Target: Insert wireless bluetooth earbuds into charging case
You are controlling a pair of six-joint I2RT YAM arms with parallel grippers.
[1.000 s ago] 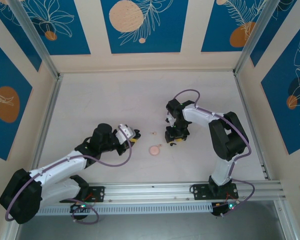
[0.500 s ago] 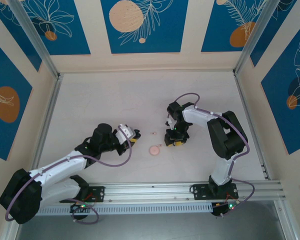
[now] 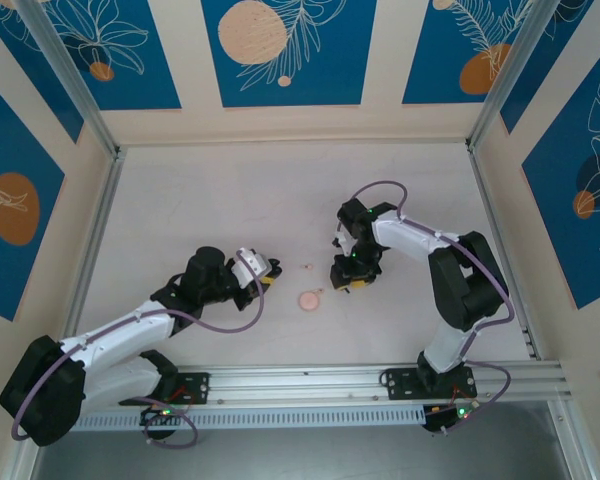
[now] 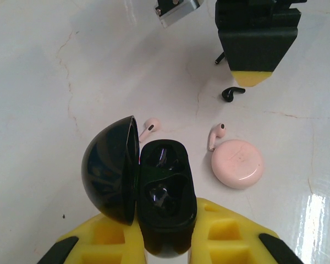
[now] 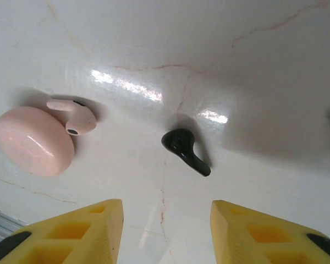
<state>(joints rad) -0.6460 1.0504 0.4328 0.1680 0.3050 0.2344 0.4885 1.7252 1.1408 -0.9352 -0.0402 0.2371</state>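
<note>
Black earbud point(image 5: 184, 151) lies just ahead of right gripper point(image 5: 166, 204), jaws parted, empty.

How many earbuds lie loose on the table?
4: a pink earbud by the pink case, a second pink earbud beside the open black case, a black earbud before the right gripper, a second black earbud partly in view near it.

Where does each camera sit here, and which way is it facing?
Top external: above and behind the bases, looking down on the table; both arms in view.
Left wrist: looks forward past the left gripper, shut on the open black case.
Right wrist: looks down through the open right gripper at the black earbud.
Shared: both wrist views show the pink case.
</note>
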